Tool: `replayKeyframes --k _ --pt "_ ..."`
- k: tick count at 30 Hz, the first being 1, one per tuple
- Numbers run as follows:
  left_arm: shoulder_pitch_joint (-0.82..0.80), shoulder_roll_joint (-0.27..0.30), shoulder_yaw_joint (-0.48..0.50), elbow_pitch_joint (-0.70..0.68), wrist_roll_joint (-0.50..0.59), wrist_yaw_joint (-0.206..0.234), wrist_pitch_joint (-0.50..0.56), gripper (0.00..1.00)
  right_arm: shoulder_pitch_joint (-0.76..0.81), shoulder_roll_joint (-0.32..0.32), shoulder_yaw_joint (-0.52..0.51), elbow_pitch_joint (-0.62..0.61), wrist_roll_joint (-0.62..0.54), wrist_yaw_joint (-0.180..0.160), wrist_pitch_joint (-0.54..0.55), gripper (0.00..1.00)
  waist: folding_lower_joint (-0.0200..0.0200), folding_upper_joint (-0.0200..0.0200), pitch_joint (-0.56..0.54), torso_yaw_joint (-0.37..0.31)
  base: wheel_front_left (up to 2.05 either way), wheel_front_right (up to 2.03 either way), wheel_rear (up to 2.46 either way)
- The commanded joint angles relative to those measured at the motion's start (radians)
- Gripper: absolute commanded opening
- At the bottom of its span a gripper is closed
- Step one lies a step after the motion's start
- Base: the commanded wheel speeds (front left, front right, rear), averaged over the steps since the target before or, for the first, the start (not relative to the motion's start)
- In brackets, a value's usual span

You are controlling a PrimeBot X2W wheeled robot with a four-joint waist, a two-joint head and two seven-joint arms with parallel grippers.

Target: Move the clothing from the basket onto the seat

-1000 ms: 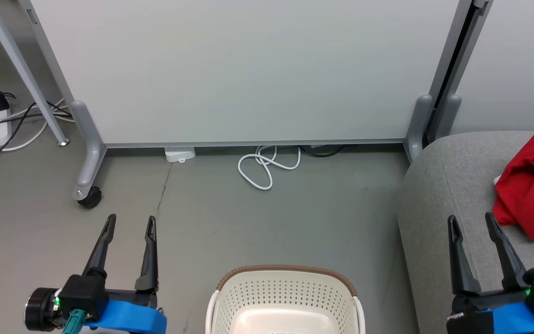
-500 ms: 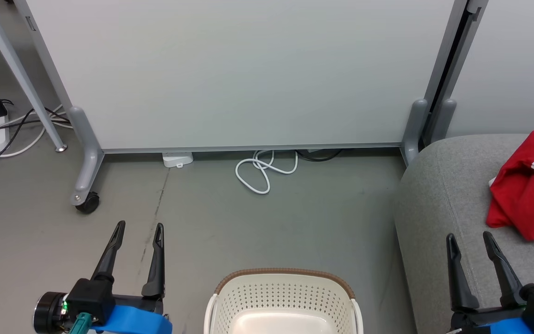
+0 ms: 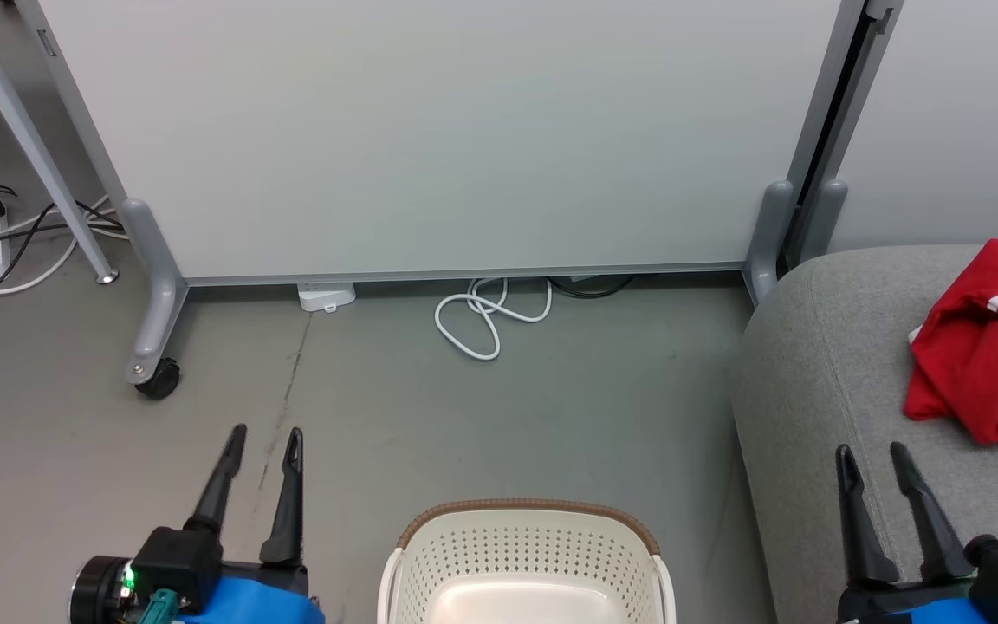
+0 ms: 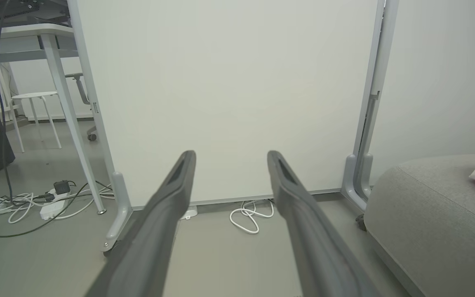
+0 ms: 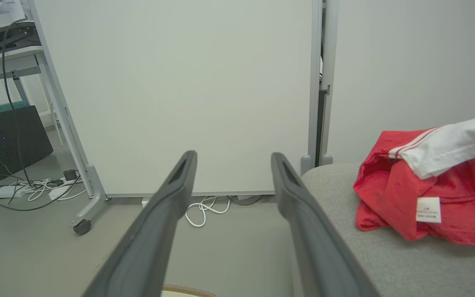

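At 7 o'clock in the head view, the left gripper (image 3: 266, 430) is holding its fingers wide apart with nothing between them. At 5 o'clock the right gripper (image 3: 870, 448) is doing likewise, its fingers showing against the seat (image 3: 819, 373). Between the two, at 6 o'clock, the basket (image 3: 525, 550) is sitting on the floor (image 3: 499, 416). The clothing (image 3: 967, 364) is lying crumpled on the seat at 3 o'clock, apart from both grippers. Its white tag (image 5: 428, 209) is showing largest in the right wrist view, with the print too small to read. The left wrist view is catching a white stool (image 4: 35, 97) at 9 o'clock. The right wrist view is taking in a dark box (image 5: 12, 136) with small blue lights, also at 9 o'clock.
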Motion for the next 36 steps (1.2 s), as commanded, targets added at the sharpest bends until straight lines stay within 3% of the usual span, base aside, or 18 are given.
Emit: replayKeyframes --k 1,4,36 --pt "0.002 -0.001 0.0 0.004 -0.002 0.0 0.001 0.0 0.0 0.0 0.0 0.005 0.002 0.0 0.001 0.0 0.0 0.0 0.0 0.0 0.0 0.0 0.0" --pt "0.016 -0.007 0.002 0.031 -0.012 0.0 0.009 0.0 0.002 0.004 0.0 0.033 0.013 0.0 0.004 0.0 0.0 0.0 0.0 -0.001 0.0 0.0 0.0" --pt "-0.037 -0.033 0.094 0.04 -0.593 -0.021 0.154 0.0 -0.083 0.002 -0.015 0.091 0.586 0.0 0.152 0.0 -0.0001 0.0 0.012 -0.034 0.0 0.0 0.0"
